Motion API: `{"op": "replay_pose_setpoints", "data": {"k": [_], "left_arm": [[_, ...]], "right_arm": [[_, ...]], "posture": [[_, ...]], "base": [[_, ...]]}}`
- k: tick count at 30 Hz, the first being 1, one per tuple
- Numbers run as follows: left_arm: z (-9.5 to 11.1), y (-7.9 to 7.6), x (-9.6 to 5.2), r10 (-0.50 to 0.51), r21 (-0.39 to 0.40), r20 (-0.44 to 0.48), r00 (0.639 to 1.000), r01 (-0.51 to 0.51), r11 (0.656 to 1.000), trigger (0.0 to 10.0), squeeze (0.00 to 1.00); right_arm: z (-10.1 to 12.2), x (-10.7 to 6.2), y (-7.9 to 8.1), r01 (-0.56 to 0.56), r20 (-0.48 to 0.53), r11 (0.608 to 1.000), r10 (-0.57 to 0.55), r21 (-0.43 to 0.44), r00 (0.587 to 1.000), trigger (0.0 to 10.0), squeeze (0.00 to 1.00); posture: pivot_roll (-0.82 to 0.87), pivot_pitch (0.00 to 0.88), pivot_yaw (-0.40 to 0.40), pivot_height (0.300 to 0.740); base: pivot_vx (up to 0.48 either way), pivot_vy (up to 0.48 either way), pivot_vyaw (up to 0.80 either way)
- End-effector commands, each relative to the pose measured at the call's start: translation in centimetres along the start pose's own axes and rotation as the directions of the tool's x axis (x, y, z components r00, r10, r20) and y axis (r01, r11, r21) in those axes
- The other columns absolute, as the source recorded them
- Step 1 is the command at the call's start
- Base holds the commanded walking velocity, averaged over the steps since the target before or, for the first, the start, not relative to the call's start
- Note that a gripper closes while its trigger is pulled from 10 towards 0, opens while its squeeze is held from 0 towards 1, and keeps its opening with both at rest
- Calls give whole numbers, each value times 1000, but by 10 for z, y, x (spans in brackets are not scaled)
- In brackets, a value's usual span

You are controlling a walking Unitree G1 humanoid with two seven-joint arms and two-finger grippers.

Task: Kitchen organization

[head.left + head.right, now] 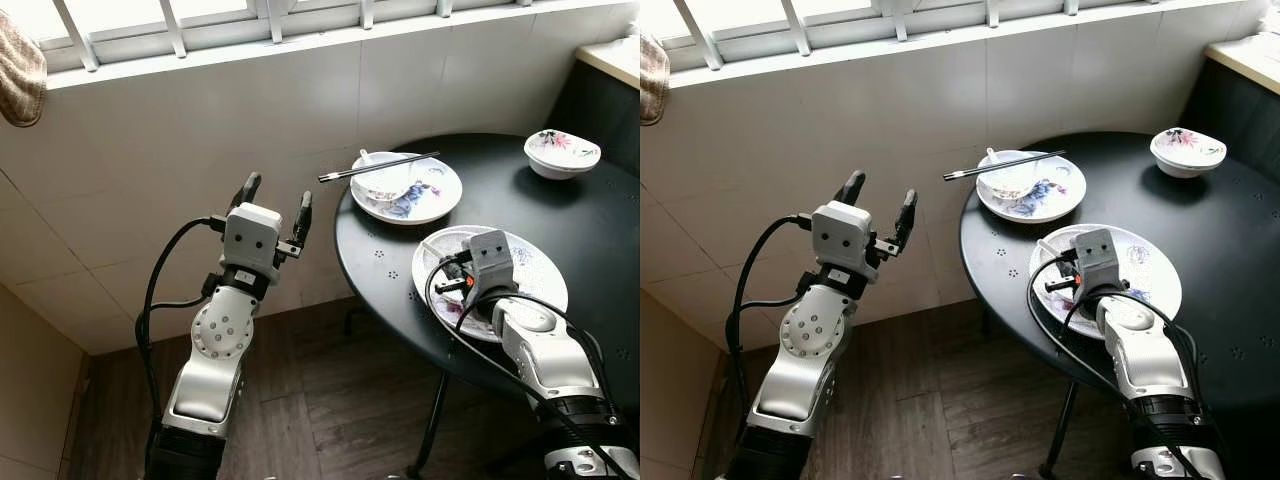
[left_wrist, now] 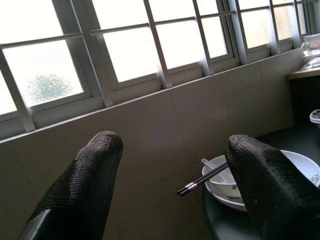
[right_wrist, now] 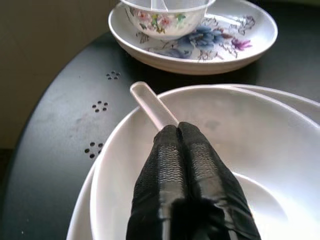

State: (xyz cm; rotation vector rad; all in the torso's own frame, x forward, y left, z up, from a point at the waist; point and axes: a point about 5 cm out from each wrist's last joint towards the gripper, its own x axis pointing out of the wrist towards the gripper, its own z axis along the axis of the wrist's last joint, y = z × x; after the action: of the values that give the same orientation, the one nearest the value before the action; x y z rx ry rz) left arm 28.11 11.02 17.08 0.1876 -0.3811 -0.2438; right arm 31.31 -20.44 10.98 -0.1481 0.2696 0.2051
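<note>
The right gripper [image 3: 178, 131] sits low over the near plate [image 1: 545, 285] on the round table [image 1: 600, 220], its fingers pressed together on the handle of a white spoon [image 3: 150, 104]. The spoon's long axis runs slantwise from the fingertips toward the table's left edge, not toward the far plate [image 3: 250, 35] and its bowl [image 3: 165, 15], which carries chopsticks [image 1: 375, 167]. The left gripper [image 1: 275, 212] hangs off the table's left edge, fingers apart and holding nothing, so the right arm looks better placed to carry the spoon on.
</note>
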Motion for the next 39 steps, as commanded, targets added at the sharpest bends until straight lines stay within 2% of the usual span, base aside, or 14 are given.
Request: {"op": "replay_pose_setpoints", "data": {"k": [1,11,12,13,15,16,21,23,27,31,32,33,34,39], "left_arm": [[-3,1,1,0,17,-21,1000,1,1000,10000,0],[-4,-1,1,-1,14,-23,1000,2,1000,10000,0],[-4,-1,1,-1,14,-23,1000,2,1000,10000,0],[-4,-1,1,-1,15,-24,1000,1,1000,10000,0],[-5,-1,1,-1,16,-25,1000,1,1000,10000,0],[-5,-1,1,-1,16,-25,1000,1,1000,10000,0],[-6,-1,1,1,18,-29,1000,0,1000,10000,0],[-6,-2,1,0,16,-28,1000,1,1000,10000,0],[-6,-2,2,-1,17,-26,1000,2,1000,10000,0],[-7,-2,3,-4,17,-27,1000,4,1000,10000,0],[-7,-2,3,-5,18,-28,1000,6,1000,10000,0],[-7,-2,3,-5,18,-28,1000,6,1000,10000,0],[-7,-2,3,-7,19,-29,1000,8,1000,10000,0],[-8,-3,2,-7,18,-29,1000,8,1000,10000,0]], "right_arm": [[23,-1,0,23,107,999,-19,-34,994,0,0],[54,-5,-3,153,248,978,-115,-143,962,0,0],[52,-4,-5,181,239,974,-145,-137,960,2157,0],[49,-4,-8,186,225,978,-160,-98,961,10000,910],[48,-3,-8,170,221,983,-151,-72,964,10000,910],[48,-4,-8,159,227,985,-141,-61,964,10000,1000],[41,-4,-11,124,179,991,-113,-53,977,10000,1000],[37,-3,-11,39,141,999,-36,-16,989,10000,1000],[36,-6,-14,-101,101,994,105,-40,989,10000,1000],[38,-12,-23,-214,51,972,220,-95,974,10000,1000],[40,-14,-33,-219,24,968,223,-123,974,10000,1000],[40,-14,-33,-219,24,968,223,-123,974,10000,1000],[43,-14,-46,-190,10,971,194,-142,981,10000,1000],[43,-16,-56,-235,-21,968,234,-87,972,10000,1000]], "posture": [[-157,0,50,740],[-163,0,49,740],[-162,0,48,740],[-162,0,47,740],[-162,0,47,740],[-161,0,46,740],[-164,0,45,740],[-167,0,45,740],[-165,0,47,740],[-167,0,49,740],[-167,0,49,740],[-167,0,49,740],[-167,0,46,740],[-165,0,44,740]], "base": [[0,0,0],[0,0,0],[0,0,0],[0,0,0],[0,0,0],[0,0,0],[0,0,0],[0,0,0],[0,0,0],[0,0,0],[0,0,0],[0,0,0],[0,0,0],[0,0,0]]}}
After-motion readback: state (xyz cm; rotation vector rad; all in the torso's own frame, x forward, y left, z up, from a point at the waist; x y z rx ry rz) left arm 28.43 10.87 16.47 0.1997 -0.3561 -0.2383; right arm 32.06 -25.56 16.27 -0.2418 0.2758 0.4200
